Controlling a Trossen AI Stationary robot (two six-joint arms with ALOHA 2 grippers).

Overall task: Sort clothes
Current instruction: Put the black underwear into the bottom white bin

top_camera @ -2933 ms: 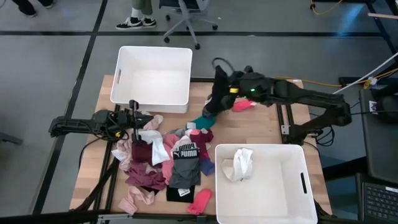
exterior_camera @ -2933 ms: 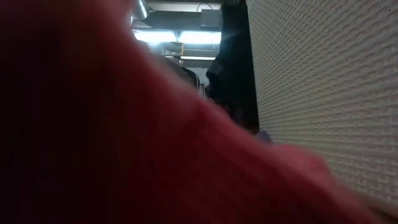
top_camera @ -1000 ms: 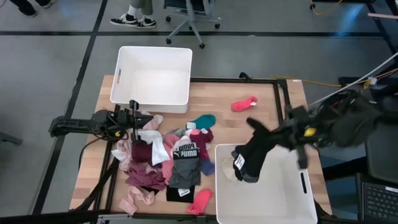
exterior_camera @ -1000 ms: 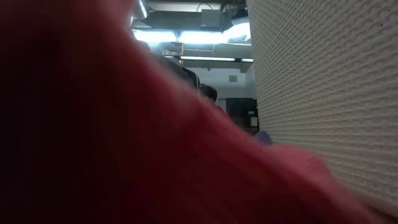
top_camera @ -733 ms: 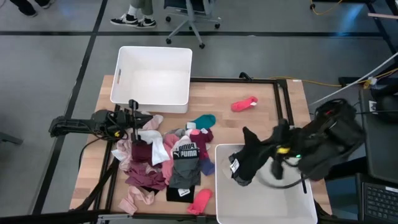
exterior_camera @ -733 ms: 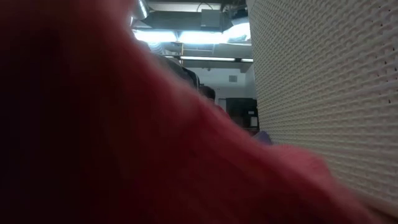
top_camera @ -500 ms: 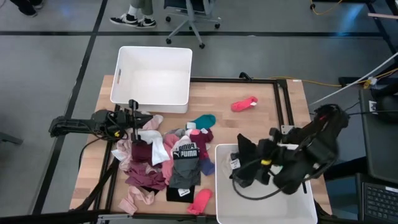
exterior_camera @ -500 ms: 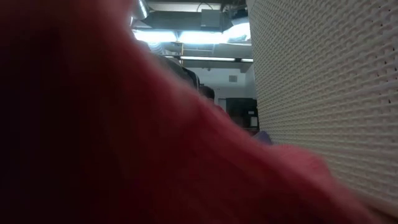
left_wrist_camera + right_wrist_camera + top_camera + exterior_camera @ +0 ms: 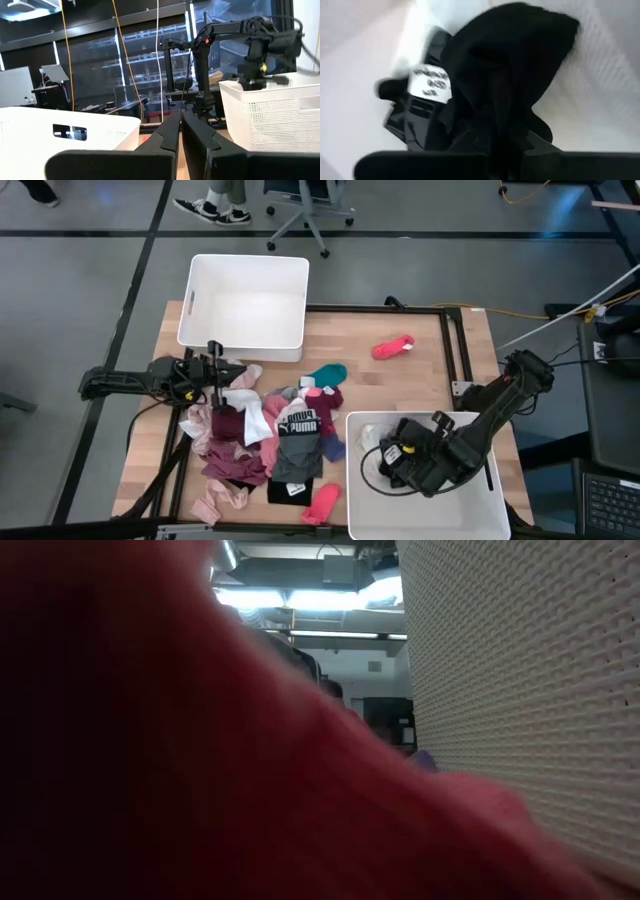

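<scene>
The clothes point(image 9: 270, 435) lie heaped at the table's left middle, with a teal sock point(image 9: 327, 373) and a pink sock point(image 9: 392, 347) lying apart from the heap. My right gripper point(image 9: 400, 462) reaches down inside the near right white bin point(image 9: 480, 510), shut on a black garment point(image 9: 505, 65) that has a white label point(image 9: 430, 82). My left gripper point(image 9: 180, 135) waits shut at the table's left edge point(image 9: 214, 365), holding nothing. My right gripper pinches a bunched fold of the black garment point(image 9: 506, 131) between its two fingers, coming from above and pointing steeply down. The garment hangs crumpled below the fingers inside the bin. Whether its lower end rests on the bin floor I cannot tell.
A second white bin point(image 9: 245, 305) stands at the far left. A white garment point(image 9: 368, 465) lies in the near right bin beside the black one. In the low view a red garment point(image 9: 200, 760) and the bin wall point(image 9: 520, 690) block nearly everything.
My right gripper has come down from above the table's far middle into the near right bin, moving toward the table's near side and tipping from nearly level to pointing steeply down. It stayed shut, and the black garment went with it from hanging over the table to down inside the bin.
</scene>
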